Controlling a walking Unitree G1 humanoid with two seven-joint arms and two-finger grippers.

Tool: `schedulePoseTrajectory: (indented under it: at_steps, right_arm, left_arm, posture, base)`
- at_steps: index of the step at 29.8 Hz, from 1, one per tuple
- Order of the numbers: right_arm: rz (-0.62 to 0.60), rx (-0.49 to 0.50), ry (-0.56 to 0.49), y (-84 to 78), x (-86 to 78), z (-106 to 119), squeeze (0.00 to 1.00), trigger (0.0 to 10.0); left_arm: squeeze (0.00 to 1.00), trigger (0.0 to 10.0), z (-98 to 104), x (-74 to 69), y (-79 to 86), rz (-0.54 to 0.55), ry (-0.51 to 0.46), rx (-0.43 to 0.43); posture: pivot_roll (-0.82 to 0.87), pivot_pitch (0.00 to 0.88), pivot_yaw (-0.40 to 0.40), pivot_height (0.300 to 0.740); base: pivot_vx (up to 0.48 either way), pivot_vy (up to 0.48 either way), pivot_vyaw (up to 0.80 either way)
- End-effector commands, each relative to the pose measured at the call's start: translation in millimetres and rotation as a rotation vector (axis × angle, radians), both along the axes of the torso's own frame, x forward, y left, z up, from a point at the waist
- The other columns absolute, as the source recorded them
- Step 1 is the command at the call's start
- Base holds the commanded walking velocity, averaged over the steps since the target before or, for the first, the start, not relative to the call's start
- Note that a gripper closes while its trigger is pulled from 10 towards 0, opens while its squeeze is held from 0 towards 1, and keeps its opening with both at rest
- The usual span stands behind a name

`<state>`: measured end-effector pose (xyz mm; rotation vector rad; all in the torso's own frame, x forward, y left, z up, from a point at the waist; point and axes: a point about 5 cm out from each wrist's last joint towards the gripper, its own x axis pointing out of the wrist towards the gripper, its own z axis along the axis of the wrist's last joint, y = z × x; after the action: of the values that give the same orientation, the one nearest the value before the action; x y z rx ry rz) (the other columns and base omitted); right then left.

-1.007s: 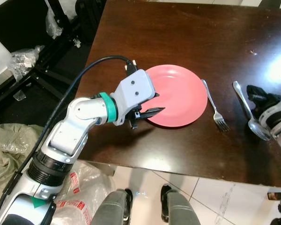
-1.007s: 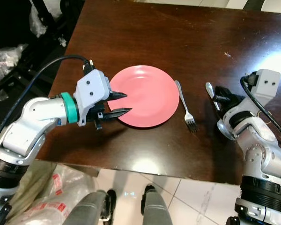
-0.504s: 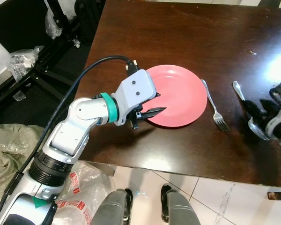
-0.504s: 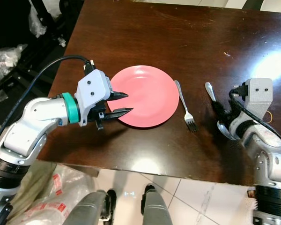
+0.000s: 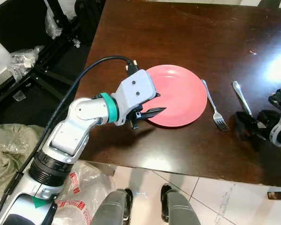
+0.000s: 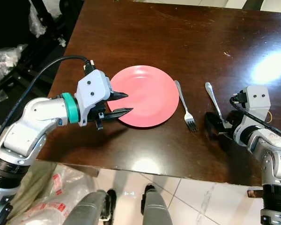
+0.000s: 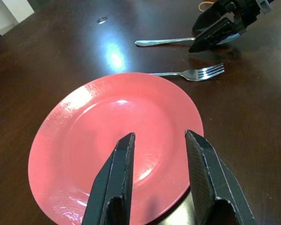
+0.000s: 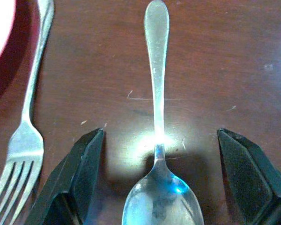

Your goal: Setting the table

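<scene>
The red plate (image 5: pixel 175 95) lies flat on the dark desk (image 5: pixel 187 33), near the front edge, and it has not moved in the last second. The left pincer (image 5: pixel 150 105) also stays as it was: it hovers at the plate's left rim with its two black fingers (image 7: pixel 116 180) spread apart and empty, one over the rim and one just in front of it. In the left wrist view the fingers point across the plate toward the cutlery, and they do not seem to touch the plate.

Just to the right of the plate lies the fork (image 5: pixel 215 106), with its tines toward the front edge. Beside it, a little apart, lies the spoon (image 5: pixel 241 98), more or less parallel to the fork.

The change is on the right side. A second ago the right pincer (image 6: pixel 218 127) was over the spoon; now it has come down to the spoon and sits low astride it. In the right wrist view its fingers (image 8: pixel 79 178) stand wide apart, one on each side of the bowl (image 8: pixel 161 204), and they hold nothing. The spoon rests alone on the desk.

This probably means that the spoon is about to be grasped. Whether more pieces must follow, the pictures do not tell.
</scene>
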<state>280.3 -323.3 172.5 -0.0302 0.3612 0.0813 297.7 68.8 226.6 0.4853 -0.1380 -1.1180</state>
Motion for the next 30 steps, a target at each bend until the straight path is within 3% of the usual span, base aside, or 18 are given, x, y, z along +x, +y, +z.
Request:
schedulePoseTrajectory:
  at_steps: [1,2,3,4,8,20,30]
  right_arm:
    - [0.015,0.054,0.047,-2.8,-2.1,-10,0.00,8.4]
    - [0.015,0.054,0.047,-2.8,-2.1,-10,0.00,8.4]
    - [0.019,0.069,0.059,-6.6,-0.8,-11,0.00,1.5]
    - [0.021,0.085,0.073,-10.4,0.5,-13,0.00,0.0]
    - [0.025,0.086,0.088,-13.1,1.2,-15,0.00,0.0]
    - [0.113,-0.052,0.241,-18.5,-2.2,-31,0.00,0.0]
    - [0.121,-0.027,0.245,-18.7,4.5,-33,0.00,0.0]
  left_arm:
    - [0.00,10.0,-6,-0.6,0.9,-0.004,0.022,0.015]
    - [0.00,10.0,-6,-0.6,0.9,-0.004,0.022,0.015]
    - [0.00,10.0,-6,-0.5,1.0,-0.004,0.022,0.016]
    - [0.00,10.0,-6,-0.5,1.3,-0.003,0.022,0.017]
    - [0.00,10.0,-5,-0.5,2.0,-0.002,0.021,0.019]
    - [0.00,10.0,-5,-1.7,2.3,0.008,0.023,0.012]
    - [0.00,10.0,-7,-3.9,1.2,0.019,0.030,0.002]
  posture:
    - [0.07,0.184,0.139,0.740]
    - [0.07,0.184,0.139,0.740]
    - [0.07,0.185,0.139,0.740]
    - [0.08,0.186,0.138,0.740]
    - [0.08,0.187,0.139,0.740]
    - [0.08,0.200,0.117,0.740]
    - [0.07,0.208,0.100,0.740]
  base:
    - [0.000,0.000,0.00]
    - [0.000,0.000,0.00]
    - [0.000,0.000,0.00]
    - [0.000,0.000,0.00]
    - [0.000,0.000,0.00]
    - [0.000,0.000,0.00]
    - [0.000,0.000,0.00]
